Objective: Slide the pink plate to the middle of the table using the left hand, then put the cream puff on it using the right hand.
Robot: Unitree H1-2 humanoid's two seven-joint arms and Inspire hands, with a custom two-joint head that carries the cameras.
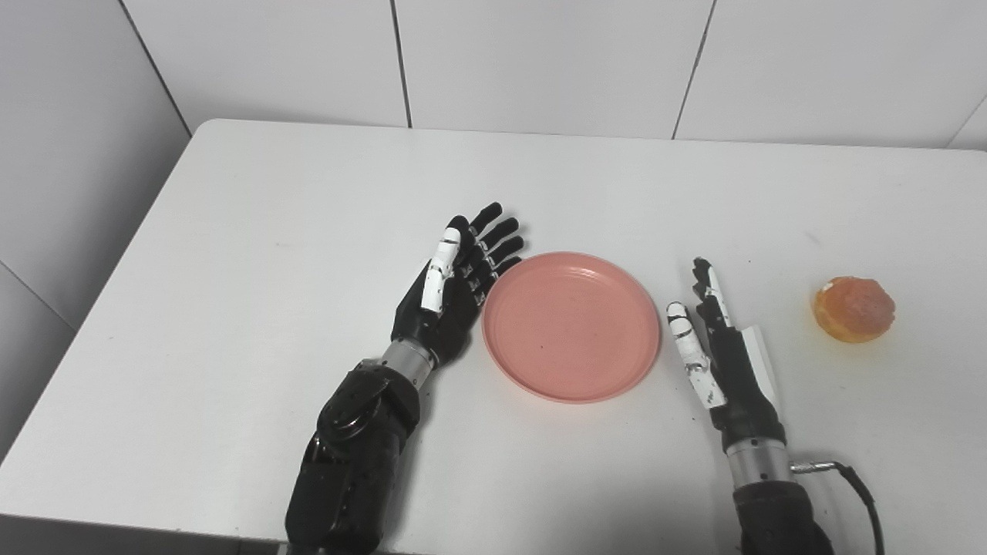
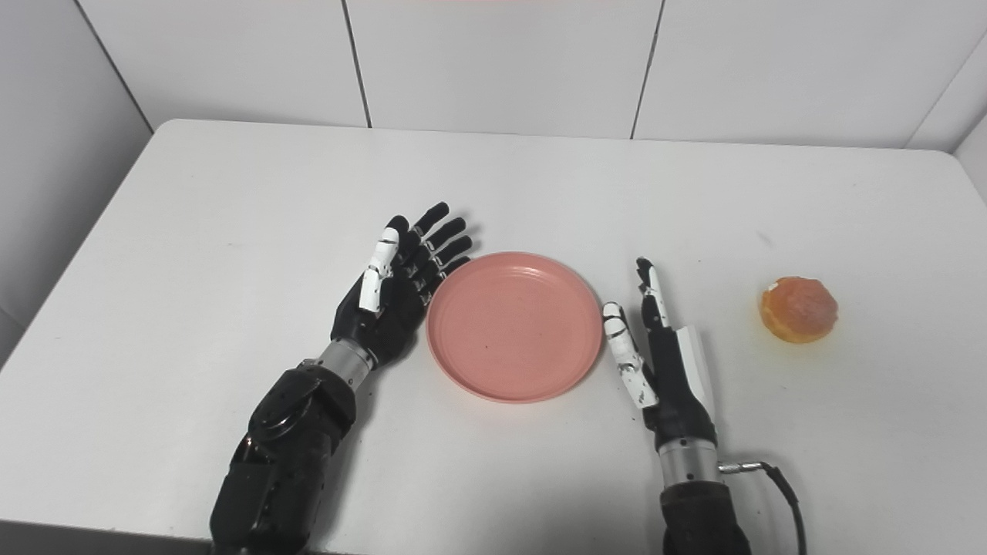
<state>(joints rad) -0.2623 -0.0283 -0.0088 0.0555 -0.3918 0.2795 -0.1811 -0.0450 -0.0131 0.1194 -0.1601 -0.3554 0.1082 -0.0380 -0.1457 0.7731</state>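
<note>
The pink plate (image 1: 571, 325) lies flat near the middle of the white table (image 1: 308, 231), with nothing on it. My left hand (image 1: 456, 283) is open, palm toward the plate, its fingers right at the plate's left rim. My right hand (image 1: 717, 354) is also open, standing edge-up just right of the plate with a small gap between them. The cream puff (image 1: 853, 308), golden-orange and round, sits on the table farther right, well apart from the right hand.
White tiled walls (image 1: 540, 62) rise directly behind the table's far edge. The table's left edge (image 1: 116, 262) runs diagonally beside a grey wall. A cable (image 1: 860, 482) trails from my right wrist.
</note>
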